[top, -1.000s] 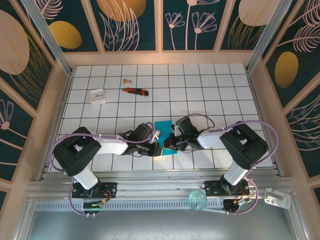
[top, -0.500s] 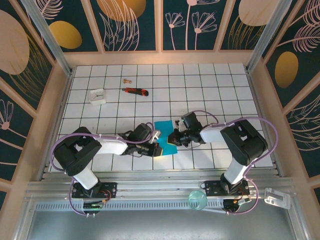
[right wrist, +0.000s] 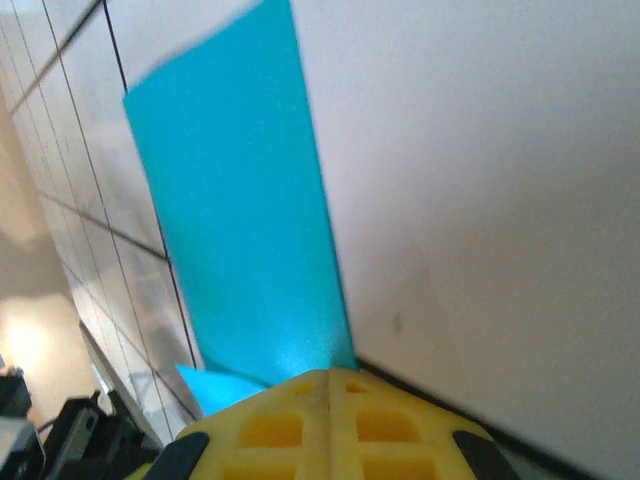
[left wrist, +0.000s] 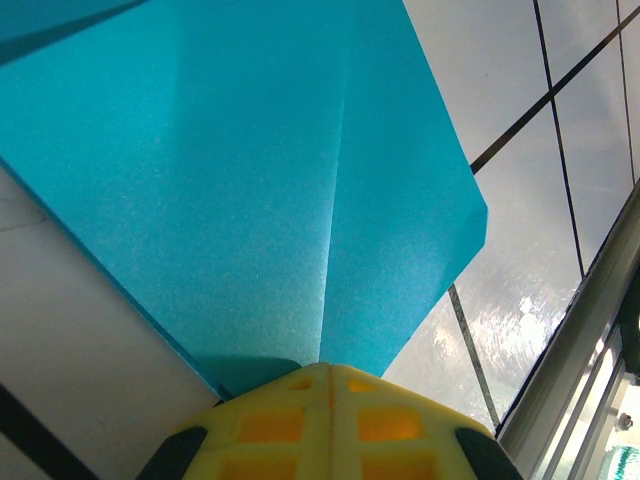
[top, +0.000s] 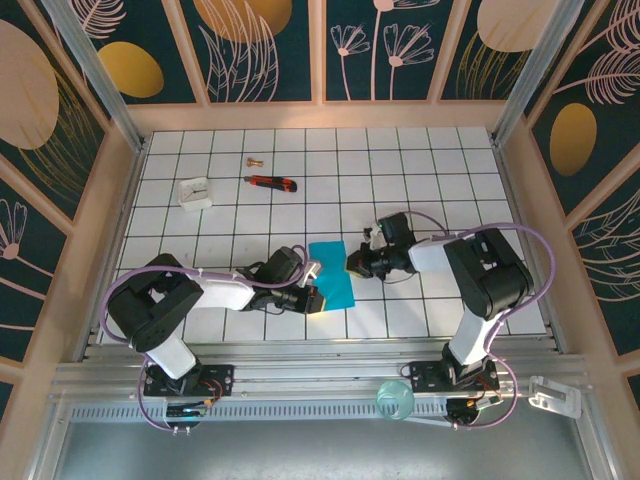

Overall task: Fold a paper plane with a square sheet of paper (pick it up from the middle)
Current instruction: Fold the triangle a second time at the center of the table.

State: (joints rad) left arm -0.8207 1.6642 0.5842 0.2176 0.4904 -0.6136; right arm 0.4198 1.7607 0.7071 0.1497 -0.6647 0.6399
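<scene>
One white tiled table (top: pixel 440 170) carries everything. The square sheet of paper (top: pixel 331 274) lies near the middle of its near half, between the two arms, already folded to a narrow teal strip. It looks flat on the tiles, and the left wrist view shows one sharp crease up its length.

Left gripper (top: pixel 312 298): fingers pressed together, tip at the strip's near-left edge, with the crease running straight into the seam between them. Can't tell if it nips the paper or just pins it.

Right gripper (top: pixel 357 265): fingers also pressed together, tip just beside the strip's right edge. Doesn't look like it's holding anything.

Handling, my read:
- The paper is very light and thin, limp outside the creases.
- It will likely skate on the glossy tile unless one side is pinned.
- Stray dents stay and it tears easily, so use low force.
- A flat sheet gives no lip, so take it mid-strip at the crease or a raised folded edge.

Utility knife (top: pixel 272 182) and white block (top: pixel 195 192) sit close together at far left.
</scene>
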